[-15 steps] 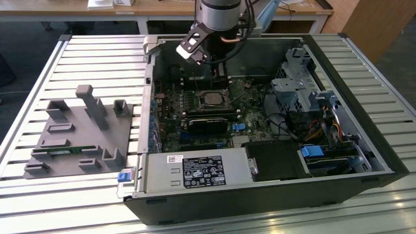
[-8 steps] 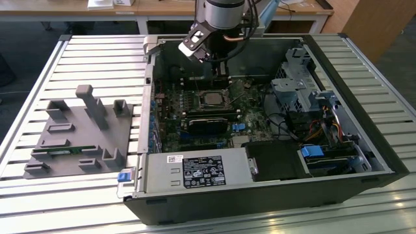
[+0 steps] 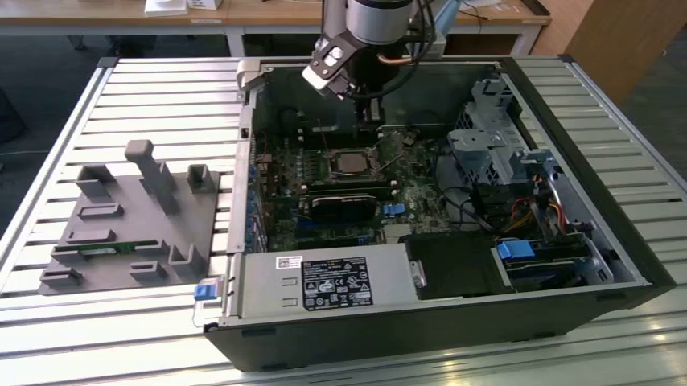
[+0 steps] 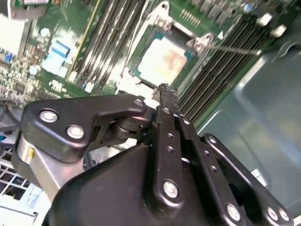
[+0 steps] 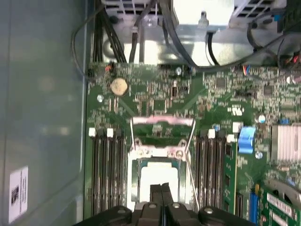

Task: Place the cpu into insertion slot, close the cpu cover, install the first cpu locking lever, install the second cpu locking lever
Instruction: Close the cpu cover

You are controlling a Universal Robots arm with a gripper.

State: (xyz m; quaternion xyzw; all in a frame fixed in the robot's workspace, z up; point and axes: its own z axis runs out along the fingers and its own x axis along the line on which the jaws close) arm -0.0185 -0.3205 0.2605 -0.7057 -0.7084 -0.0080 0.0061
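Observation:
The cpu [image 4: 162, 61], a dull silver square, lies in the insertion slot [image 3: 350, 163] on the green board inside the open computer case. The cpu cover [image 4: 161, 22] shows as a thin silver frame tilted up away from the chip. In the first wrist view its bar [image 5: 157, 153] is raised, well clear of the chip's edge. A thin wire lever [image 4: 233, 48] sticks out from one corner of the socket over the memory slots. My gripper [image 4: 163, 89] hangs just above the socket's edge, its black fingers pressed together with nothing between them. It also appears in the exterior view [image 3: 371, 121] and the first wrist view [image 5: 161, 188].
A black rectangular block [image 3: 343, 205] sits just in front of the socket. The case's grey walls [image 3: 558, 112] rise all around. A drive cage with cables [image 3: 494, 145] stands at the exterior view's right. A grey fixture plate [image 3: 129, 217] lies on the slatted table outside the case.

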